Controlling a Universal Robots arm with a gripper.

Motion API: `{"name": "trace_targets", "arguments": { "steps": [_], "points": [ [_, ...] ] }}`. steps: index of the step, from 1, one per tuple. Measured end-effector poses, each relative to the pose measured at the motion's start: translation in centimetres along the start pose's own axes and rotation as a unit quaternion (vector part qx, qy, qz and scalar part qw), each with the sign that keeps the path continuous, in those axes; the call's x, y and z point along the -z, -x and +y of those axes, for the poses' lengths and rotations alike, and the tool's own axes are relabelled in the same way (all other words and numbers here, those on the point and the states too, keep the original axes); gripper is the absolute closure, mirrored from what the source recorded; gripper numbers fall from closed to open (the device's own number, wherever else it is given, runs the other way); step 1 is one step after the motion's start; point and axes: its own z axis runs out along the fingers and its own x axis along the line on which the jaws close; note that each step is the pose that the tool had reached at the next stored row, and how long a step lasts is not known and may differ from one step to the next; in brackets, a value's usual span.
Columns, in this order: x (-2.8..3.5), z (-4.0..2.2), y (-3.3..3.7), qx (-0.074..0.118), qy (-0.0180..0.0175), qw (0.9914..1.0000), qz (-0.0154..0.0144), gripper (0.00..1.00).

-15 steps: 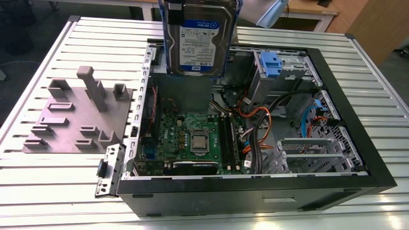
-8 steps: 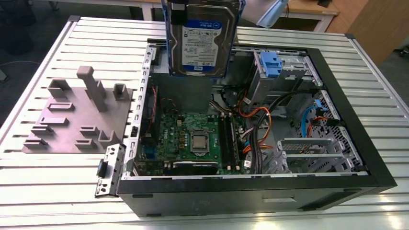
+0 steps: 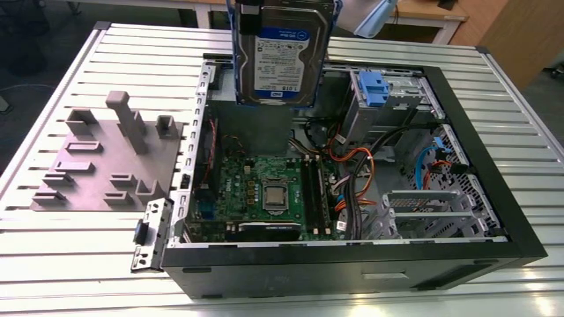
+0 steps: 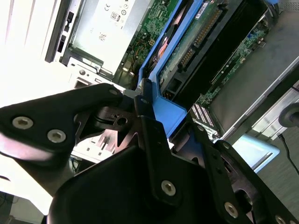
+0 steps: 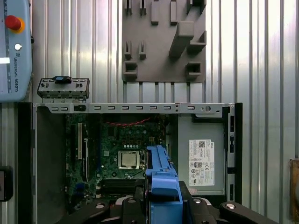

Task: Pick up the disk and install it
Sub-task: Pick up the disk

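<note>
Ribbed aluminium tabletop carried everything in the exterior view. On it lay a black computer case on its side, its panel off and its inside open upward. Beside the case, toward the exterior view's left, sat a grey fixture plate with upright pegs and blocks. Within the case, the first wrist view showed a grey power-supply box with a white sticker in one corner. A green motherboard lay next to it.

The disk hung upright above the case's far end. Its white-and-blue label faced the exterior camera, and its blue bracket ran along its edges. The disk was clear of the table and of the fixture plate.

In the second wrist view the gripper held the disk by that bracket. Its black fingers were closed narrowly against the blue plastic on either side. The disk's circuit-board face pointed away from the exterior camera.

A silver processor sat in the middle of the motherboard.
</note>
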Motion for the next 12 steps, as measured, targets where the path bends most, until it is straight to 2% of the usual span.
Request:
{"name": "trace_targets", "arguments": {
  "steps": [4,12],
  "points": [
    [0.01,-0.3,-0.09,0.0,0.0,1.0,0.0,0.64],
    [0.01,-1.33,-0.42,-0.001,0.0,1.0,0.0001,0.64]
  ]
}}
